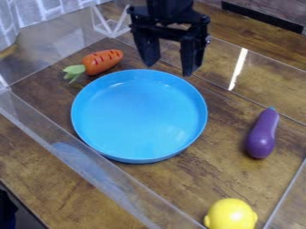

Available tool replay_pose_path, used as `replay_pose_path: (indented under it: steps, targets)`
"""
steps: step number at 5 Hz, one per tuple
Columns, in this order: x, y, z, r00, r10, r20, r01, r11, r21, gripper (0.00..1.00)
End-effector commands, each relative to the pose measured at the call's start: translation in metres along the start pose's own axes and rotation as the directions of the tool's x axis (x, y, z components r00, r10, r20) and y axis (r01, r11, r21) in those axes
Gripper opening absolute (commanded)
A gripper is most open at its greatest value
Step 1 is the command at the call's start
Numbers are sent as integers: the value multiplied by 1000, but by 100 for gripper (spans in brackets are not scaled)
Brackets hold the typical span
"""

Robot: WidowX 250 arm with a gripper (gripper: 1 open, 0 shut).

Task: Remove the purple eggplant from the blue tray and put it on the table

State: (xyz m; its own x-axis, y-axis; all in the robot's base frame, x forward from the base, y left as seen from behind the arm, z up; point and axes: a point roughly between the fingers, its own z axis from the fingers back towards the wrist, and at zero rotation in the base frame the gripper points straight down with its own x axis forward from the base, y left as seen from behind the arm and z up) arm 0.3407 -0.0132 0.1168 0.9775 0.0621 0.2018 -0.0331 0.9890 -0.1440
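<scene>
the claw [169,56] hangs wide open and empty over the far rim of the blue tray [139,114]. the purple eggplant [263,132] lies on the bench [48,170] right of the tray, its long axis running near-to-far, stem away.

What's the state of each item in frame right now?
end effector: open, holding nothing, above the tray's far rim
blue tray: upright, nothing in it
purple eggplant: lying on the table, right of the tray, outside it
orange carrot: lying on the table beyond the tray's left side
yellow lemon: on the table near the front edge
</scene>
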Motion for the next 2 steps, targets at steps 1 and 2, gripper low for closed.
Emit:
replay_pose_path:
  steps: [1,2]
  targets:
    - [4,-6,21,996,20,83,-21,1000,10,100]
    - [5,-7,30,995,27,94,-28,1000,9,100]
